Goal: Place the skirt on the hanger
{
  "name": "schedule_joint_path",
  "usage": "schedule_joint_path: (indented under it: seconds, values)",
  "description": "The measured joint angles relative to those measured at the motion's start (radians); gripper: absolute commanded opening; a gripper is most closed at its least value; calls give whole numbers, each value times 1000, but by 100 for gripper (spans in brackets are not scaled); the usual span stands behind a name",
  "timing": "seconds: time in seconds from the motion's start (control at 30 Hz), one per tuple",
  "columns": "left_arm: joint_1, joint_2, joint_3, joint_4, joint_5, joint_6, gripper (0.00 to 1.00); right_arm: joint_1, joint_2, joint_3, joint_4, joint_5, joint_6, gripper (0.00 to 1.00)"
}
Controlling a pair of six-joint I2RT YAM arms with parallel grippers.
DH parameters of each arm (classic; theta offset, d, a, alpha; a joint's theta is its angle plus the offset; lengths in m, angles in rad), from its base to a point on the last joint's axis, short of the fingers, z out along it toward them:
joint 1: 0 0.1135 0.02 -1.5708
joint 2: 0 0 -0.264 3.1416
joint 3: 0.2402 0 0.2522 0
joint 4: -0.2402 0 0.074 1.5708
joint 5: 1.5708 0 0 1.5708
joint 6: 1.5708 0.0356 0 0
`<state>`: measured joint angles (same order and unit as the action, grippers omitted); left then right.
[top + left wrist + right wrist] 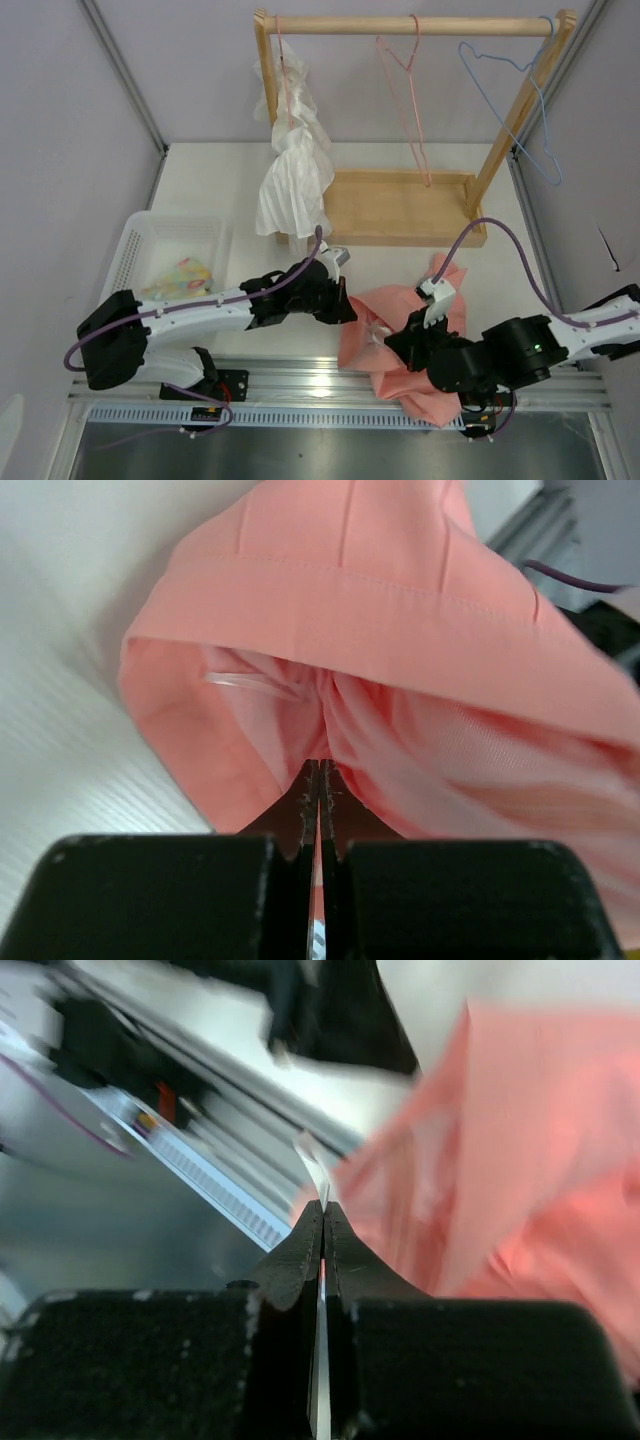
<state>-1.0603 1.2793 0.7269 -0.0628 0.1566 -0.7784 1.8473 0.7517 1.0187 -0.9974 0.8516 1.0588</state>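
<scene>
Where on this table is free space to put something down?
Bare table lies right of the skirt, between the wooden rack base and the right arm; also behind the white basket, left of the white garment. The left arm and skirt crowd the near centre.

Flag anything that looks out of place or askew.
The skirt lies bunched at the near edge, and its lower corner spills over the metal rail. The light-blue hanger hangs crooked at the right end of the rack, swung out past its post. Nothing looks damaged.
</scene>
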Motion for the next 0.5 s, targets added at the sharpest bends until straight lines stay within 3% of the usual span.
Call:
schedule_joint_path:
  seconds: [0.17, 0.33, 0.47, 0.5]
  values:
    - [-2, 130, 1, 22, -42, 5, 0, 106, 42, -108, -223, -47, 334, 0]
    - [-13, 247, 8, 40, -66, 11, 0, 132, 64, -135, -299, -107, 570, 0]
    - [-17, 254, 27, 35, -97, 23, 10, 141, 35, -155, -322, -138, 662, 0]
    - [-17, 254, 40, 35, -107, 29, 16, 141, 24, -154, -322, -138, 672, 0]
